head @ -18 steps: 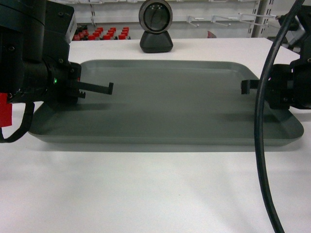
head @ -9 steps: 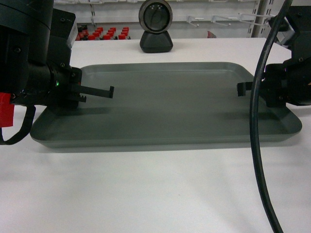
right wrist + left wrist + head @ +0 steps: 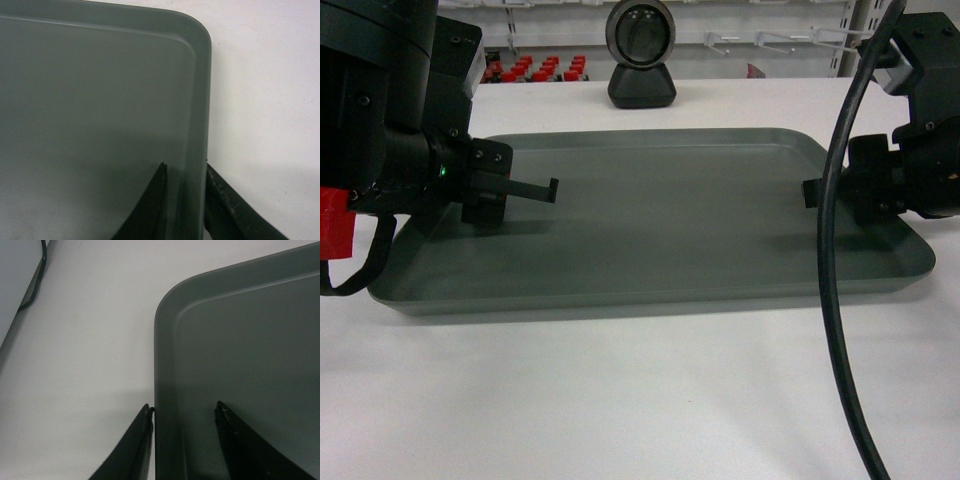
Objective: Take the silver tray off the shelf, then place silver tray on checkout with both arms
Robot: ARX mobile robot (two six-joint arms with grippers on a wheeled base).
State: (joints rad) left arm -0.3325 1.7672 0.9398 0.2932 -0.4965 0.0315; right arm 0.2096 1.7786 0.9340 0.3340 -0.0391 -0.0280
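The silver tray (image 3: 660, 220) lies flat on the white checkout (image 3: 620, 400), long side toward me. My left gripper (image 3: 184, 412) straddles the tray's left rim (image 3: 167, 390) near a rounded corner. Its outer finger (image 3: 142, 440) touches the rim's edge, and its inner finger (image 3: 235, 440) stands well clear over the tray floor, so it is open. My right gripper (image 3: 185, 170) sits tight astride the right rim (image 3: 199, 125), its outer finger (image 3: 225, 205) against the edge and its inner finger (image 3: 152, 205) close inside. In the head view one finger of each reaches over the tray, left (image 3: 545, 188) and right (image 3: 810, 192).
A black round-headed scanner (image 3: 641, 55) stands behind the tray's far edge. A thick black cable (image 3: 835, 250) hangs across the right of the head view. White store shelving with hooks (image 3: 770, 40) and red-capped bottles (image 3: 535, 68) fill the background. A thin cable (image 3: 32, 285) lies on the counter's left edge.
The tray has sunk onto the tabletop and its shadow has shrunk. The left gripper's inner finger has drawn away from the left rim. The right gripper shifted left with the tray.
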